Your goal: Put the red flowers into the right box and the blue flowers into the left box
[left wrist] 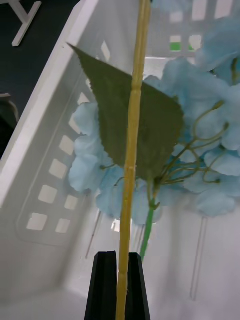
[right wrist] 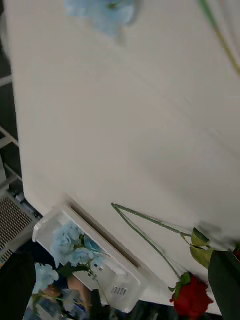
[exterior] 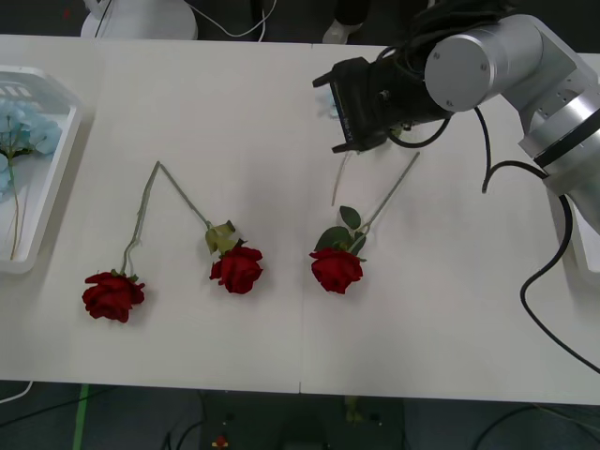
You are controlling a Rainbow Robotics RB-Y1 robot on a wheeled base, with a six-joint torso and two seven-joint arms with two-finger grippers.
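Note:
Three red flowers lie on the table: one at the left (exterior: 112, 295), one in the middle (exterior: 237, 270) and one further right (exterior: 336, 270). The left box (exterior: 58, 159) at the table's left end holds blue flowers (exterior: 19, 131). My left gripper (left wrist: 120, 285) hangs over that box (left wrist: 45, 150), shut on the stem (left wrist: 131, 150) of a blue flower. My right gripper (exterior: 328, 112) hovers open at the back, around another blue flower (exterior: 327, 103) whose stem (exterior: 338, 183) trails toward me. The right wrist view shows this bloom (right wrist: 102, 12) ahead of the open fingers. A strip of the right box (exterior: 591, 246) shows at the right edge.
The right rose's stem runs back toward the right gripper. The left rose's bent stem (exterior: 145, 211) meets the middle rose's stem at a point. Black cables (exterior: 539, 281) hang from the right arm over the table's right side.

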